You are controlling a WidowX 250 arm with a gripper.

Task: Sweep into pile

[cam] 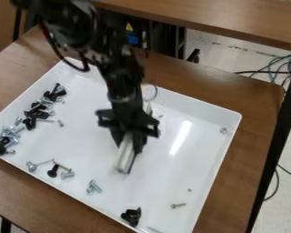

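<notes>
As we survey the white tray (81,132) from its left side, we record a loose band of black and silver hardware (38,109); we judge these pieces small, hard and apt to skid or roll, better pushed than pinched. Toward the near edge lie a black knob (53,171) and silver bolts (94,187). Near mid-tray we find the pale sweeping tool (124,159), tilted, its upper part pinched by the gripper (129,139). We rate it light and fairly stiff, possibly slick; a high, firm hold leaves the lower edge free. Farther right we note black pieces (131,216), a lone screw (178,205) and a small fastener (223,130) by the right wall.
</notes>
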